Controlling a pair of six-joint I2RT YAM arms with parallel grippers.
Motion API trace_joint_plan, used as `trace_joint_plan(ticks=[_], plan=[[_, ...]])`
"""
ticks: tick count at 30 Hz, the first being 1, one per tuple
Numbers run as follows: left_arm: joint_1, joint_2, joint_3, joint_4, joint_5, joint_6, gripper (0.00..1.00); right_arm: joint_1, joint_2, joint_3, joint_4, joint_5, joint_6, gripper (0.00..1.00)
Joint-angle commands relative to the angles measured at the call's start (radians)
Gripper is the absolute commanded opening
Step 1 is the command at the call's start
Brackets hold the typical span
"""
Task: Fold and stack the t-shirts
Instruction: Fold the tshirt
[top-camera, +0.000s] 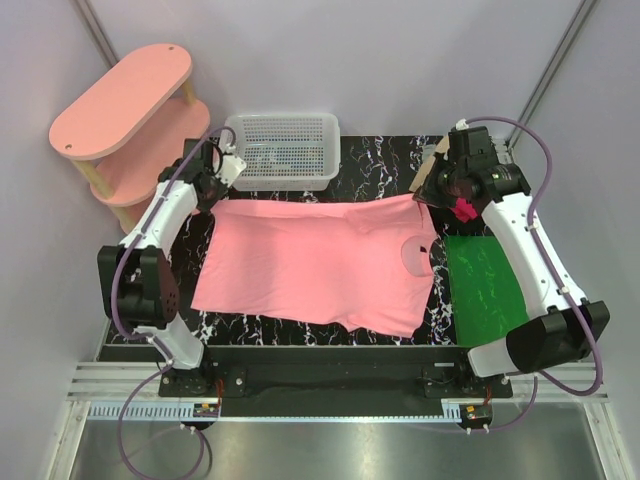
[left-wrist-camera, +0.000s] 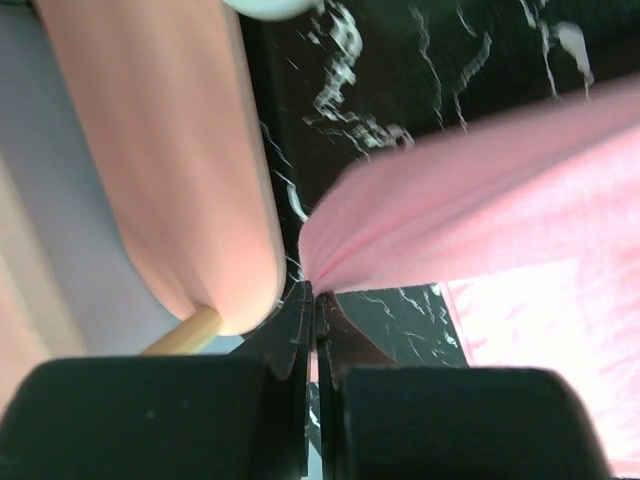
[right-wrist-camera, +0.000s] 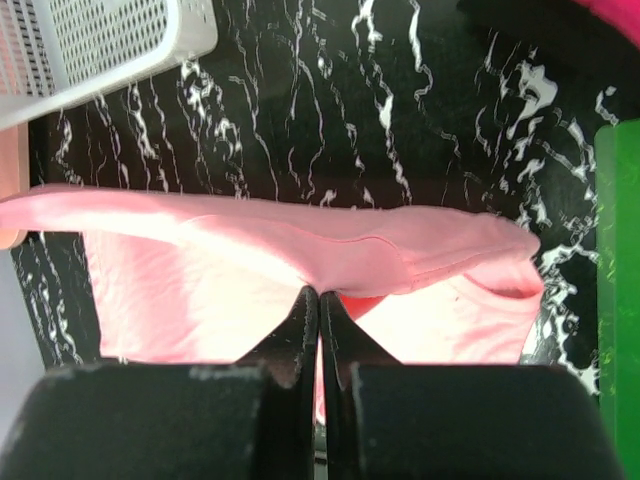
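Note:
A light salmon-pink t-shirt (top-camera: 310, 265) lies spread sideways on the black marbled table (top-camera: 380, 170), with its collar (top-camera: 415, 255) toward the right. My left gripper (top-camera: 220, 192) is shut on the shirt's far left corner, and the cloth (left-wrist-camera: 480, 190) fans out from the closed left gripper (left-wrist-camera: 316, 295). My right gripper (top-camera: 432, 197) is shut on the far right edge by the sleeve. In the right wrist view that edge (right-wrist-camera: 400, 250) is lifted at the closed right gripper (right-wrist-camera: 318, 292). A small bit of the magenta-red t-shirt (top-camera: 463, 211) shows beside the right wrist.
A white mesh basket (top-camera: 285, 150) stands at the back, just beyond the shirt's far edge. The pale-pink oval shelf unit (top-camera: 125, 100) stands at the back left, close to my left gripper. A glossy green mat (top-camera: 485, 285) lies right of the shirt, under the right arm.

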Motion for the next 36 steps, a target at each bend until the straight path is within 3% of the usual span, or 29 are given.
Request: trace_joint_plan(ticks=[1, 8, 13, 18, 24, 27, 30, 36], plan=[[-0.002, -0.120, -0.133, 0.078, -0.027, 0.036, 0.00, -0.006, -0.132, -0.079, 0.035, -0.069, 0.021, 0.00], [-0.002, -0.318, -0.397, 0.137, -0.007, 0.059, 0.00, -0.006, -0.354, -0.294, -0.012, -0.129, 0.060, 0.00], [-0.002, -0.344, -0.458, 0.180, -0.022, 0.070, 0.00, -0.006, -0.404, -0.368, -0.031, -0.106, 0.061, 0.00], [-0.002, -0.251, -0.353, 0.179, -0.027, 0.068, 0.00, -0.006, -0.309, -0.322, 0.009, -0.064, 0.036, 0.00], [-0.002, -0.018, -0.019, 0.121, -0.108, 0.047, 0.00, -0.007, -0.109, -0.135, 0.022, -0.007, -0.028, 0.00], [-0.005, -0.008, 0.080, 0.066, -0.105, 0.028, 0.00, -0.007, -0.107, -0.107, 0.023, -0.029, -0.018, 0.00], [-0.017, -0.098, -0.010, 0.062, -0.093, 0.040, 0.00, -0.007, -0.184, -0.197, 0.028, -0.065, 0.005, 0.00], [-0.025, -0.422, -0.458, 0.088, 0.004, 0.053, 0.00, -0.007, -0.425, -0.444, 0.017, -0.181, 0.062, 0.00]])
